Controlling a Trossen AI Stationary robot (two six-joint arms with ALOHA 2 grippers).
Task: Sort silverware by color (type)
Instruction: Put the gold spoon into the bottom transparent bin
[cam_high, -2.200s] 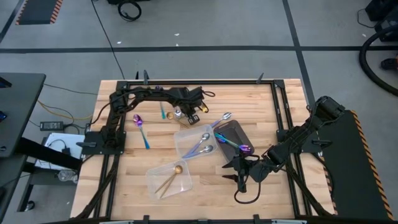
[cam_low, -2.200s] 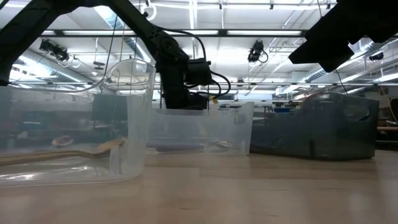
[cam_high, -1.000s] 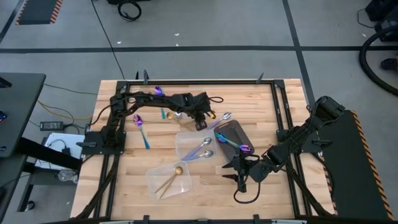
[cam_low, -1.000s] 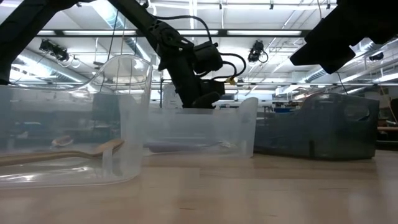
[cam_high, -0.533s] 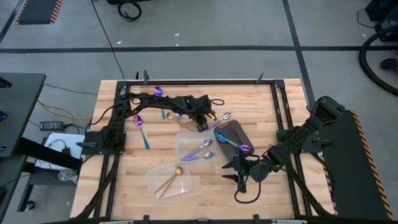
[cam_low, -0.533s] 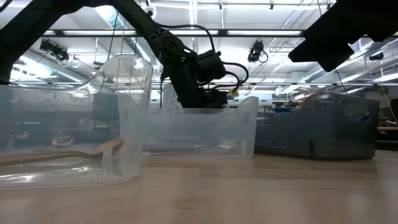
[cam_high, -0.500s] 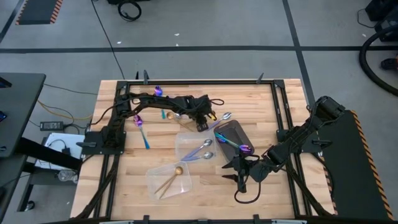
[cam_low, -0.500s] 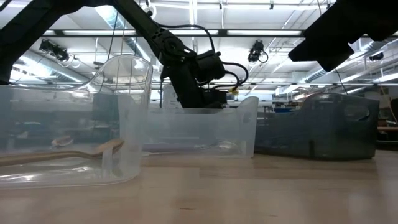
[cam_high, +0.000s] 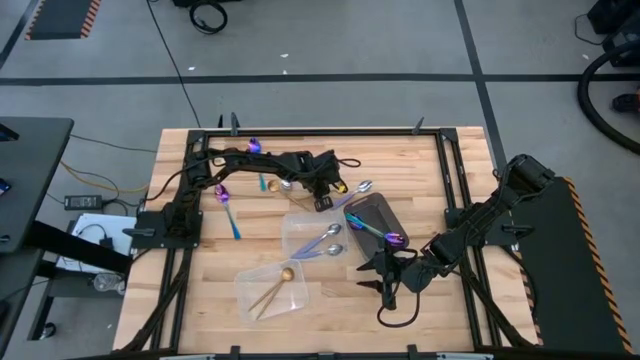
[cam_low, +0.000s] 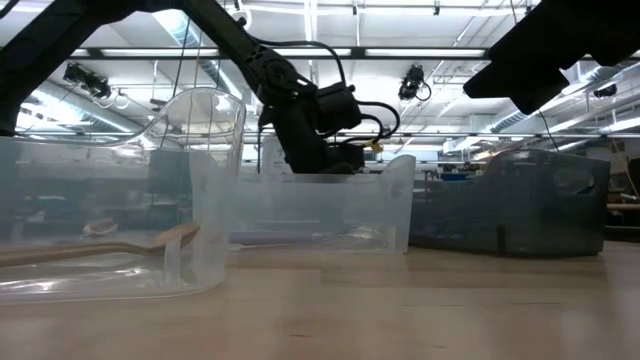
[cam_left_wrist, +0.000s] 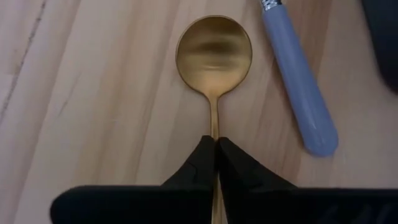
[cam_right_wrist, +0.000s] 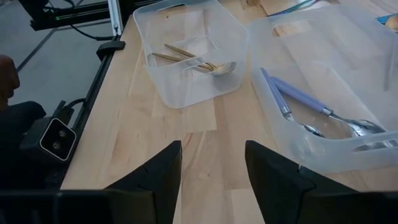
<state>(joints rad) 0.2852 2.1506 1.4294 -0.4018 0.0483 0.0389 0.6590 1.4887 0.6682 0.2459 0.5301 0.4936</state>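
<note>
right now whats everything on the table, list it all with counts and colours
gold spoon: 1, gold, on bare wood at the table's far middle, stem pinched by the left hand
lavender-handled utensil: 1, silver with pale purple handle, lying beside that gold spoon
iridescent spoons: 2 loose, purple to teal, on the wood at the far left
middle clear container: 1, clear, table centre, holding two lavender-handled silver utensils
near clear container: 1, clear, nearer the front edge, holding gold utensils
dark tray: 1, dark, right of centre, with an iridescent utensil in it
table: 1, light wood
left hand: 1, dark, shut on the gold spoon
right hand: 1, dark, open, hovering near the front right
</note>
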